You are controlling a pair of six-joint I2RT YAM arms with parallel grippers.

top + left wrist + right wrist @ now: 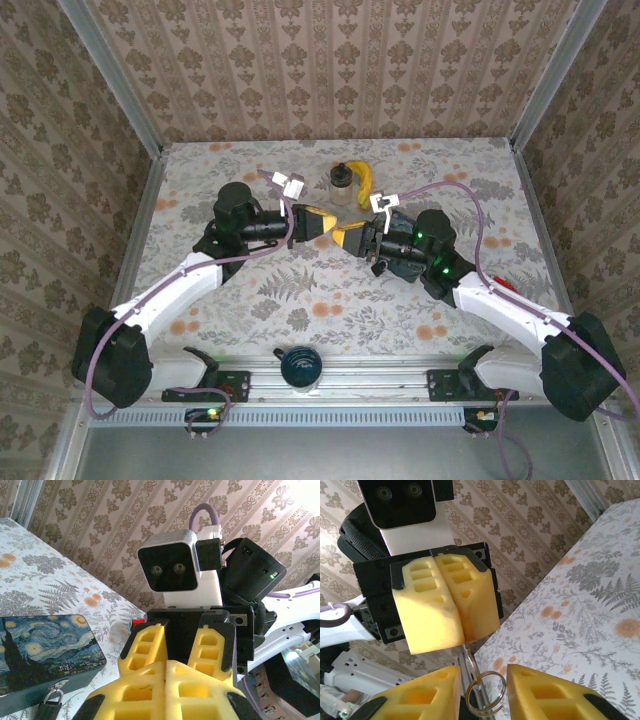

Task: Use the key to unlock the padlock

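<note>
In the right wrist view a thin metal key (471,660) sticks down out of my left gripper (461,639), whose yellow fingers are shut on it. The key's ring (485,698) hangs between the fingers of my right gripper (482,670), which stand apart on either side of it. In the top view both grippers meet nose to nose above the middle of the table, left gripper (318,222) and right gripper (349,238). The small dark padlock (50,709) hangs from the front of the blue starry-night tin box (45,647), down below my right gripper.
A small glass bottle (343,184) and a yellow curved object (366,180) stand at the back of the floral table (300,300). A dark round object (300,365) sits at the near edge. Patterned walls close in three sides.
</note>
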